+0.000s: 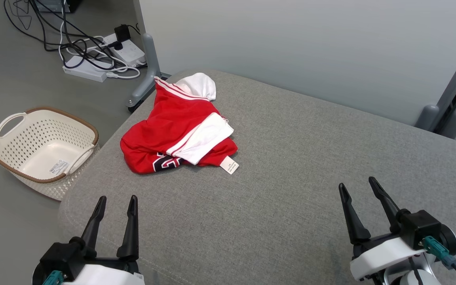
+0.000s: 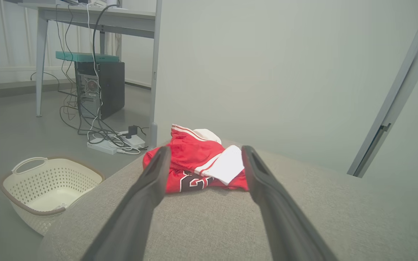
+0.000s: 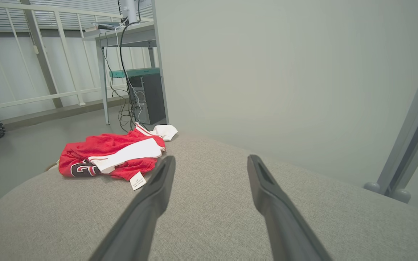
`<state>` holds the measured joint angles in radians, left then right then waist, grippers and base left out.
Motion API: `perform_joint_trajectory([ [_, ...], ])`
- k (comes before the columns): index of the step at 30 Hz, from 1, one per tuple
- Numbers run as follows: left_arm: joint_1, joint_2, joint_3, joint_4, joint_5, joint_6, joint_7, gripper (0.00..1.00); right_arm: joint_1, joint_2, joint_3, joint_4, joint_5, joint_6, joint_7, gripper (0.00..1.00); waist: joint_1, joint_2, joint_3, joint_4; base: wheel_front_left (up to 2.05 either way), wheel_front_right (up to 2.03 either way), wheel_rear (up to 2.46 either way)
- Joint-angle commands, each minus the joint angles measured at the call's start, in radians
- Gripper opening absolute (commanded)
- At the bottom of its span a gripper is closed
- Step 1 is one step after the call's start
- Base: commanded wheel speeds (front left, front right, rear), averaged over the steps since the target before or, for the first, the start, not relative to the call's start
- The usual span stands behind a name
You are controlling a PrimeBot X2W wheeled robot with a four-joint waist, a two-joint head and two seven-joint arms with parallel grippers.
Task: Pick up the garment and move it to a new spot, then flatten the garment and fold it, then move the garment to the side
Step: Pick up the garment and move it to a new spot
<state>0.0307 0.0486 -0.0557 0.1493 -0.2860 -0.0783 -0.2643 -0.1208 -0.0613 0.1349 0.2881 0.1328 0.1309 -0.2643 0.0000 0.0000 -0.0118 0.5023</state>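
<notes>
Where the grey upholstered surface (image 1: 291, 158) rounded off toward its far left corner, the garment (image 1: 176, 126) lay in a crumpled heap. It was red cloth with white panels and white stripes, with part of a dark printed figure showing at the near edge. A white label (image 1: 229, 164) stuck out at its near right side and lay flat on the surface.

The left gripper (image 1: 118, 198) hung low at the near left edge, jaws spread wide and empty, well short of the garment. In the left wrist view the heap (image 2: 194, 163) showed between the two fingers (image 2: 151, 188), with bare grey cloth between them and it. The right gripper (image 1: 356, 182) hung at the near right, likewise wide apart with nothing in it, well apart from the garment. In the right wrist view the garment (image 3: 111, 156) lay off to the left of the fingers (image 3: 154, 195).

Surroundings:
- A cream perforated basket (image 1: 38, 134) with a brown rim and loop handles stood on the floor (image 1: 14, 79), just beside the surface's left edge.
- White power strips (image 1: 121, 47) and a tangle of black and white cables (image 1: 54, 27) lay on the floor beyond it.
- A pale partition (image 1: 291, 47) stood close behind the surface, and its grey foot (image 1: 145, 79) was planted just past the garment's far end.
- A dark computer tower (image 2: 102, 88) stood under a desk (image 2: 96, 18).
- A grey post (image 1: 449, 99) rose at the far right.
</notes>
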Motion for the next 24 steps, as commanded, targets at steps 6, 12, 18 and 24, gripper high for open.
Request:
perform_joint_trajectory([
  [6, -0.013, 0.004, 0.008, 0.028, 0.022, -0.019, 0.001, 1.00, 0.015, -0.018, -0.012, -0.024, -0.018, 0.000, 0.000, 1.00, 0.0000, 0.0000, 0.017, -0.002, 0.00, 0.00, 0.00],
  [12, -0.097, 0.005, 0.019, 0.074, 0.029, -0.042, 0.001, 1.00, -0.006, -0.049, -0.033, -0.077, -0.040, 0.000, 0.000, 1.00, 0.0000, 0.0000, 0.098, -0.011, 0.00, 0.00, 0.00],
  [18, -0.246, 0.056, 0.038, 0.159, 0.013, -0.053, 0.001, 1.00, -0.062, -0.087, -0.011, -0.136, -0.044, 0.000, 0.000, 1.00, 0.0000, 0.0000, 0.217, -0.067, 0.00, 0.00, 0.00],
  [24, -0.418, 0.155, -0.030, 0.323, -0.040, -0.052, 0.016, 1.00, -0.113, -0.125, 0.020, -0.165, -0.062, 0.000, 0.000, 1.00, 0.0000, 0.0000, 0.305, -0.124, 0.00, 0.00, 0.00],
])
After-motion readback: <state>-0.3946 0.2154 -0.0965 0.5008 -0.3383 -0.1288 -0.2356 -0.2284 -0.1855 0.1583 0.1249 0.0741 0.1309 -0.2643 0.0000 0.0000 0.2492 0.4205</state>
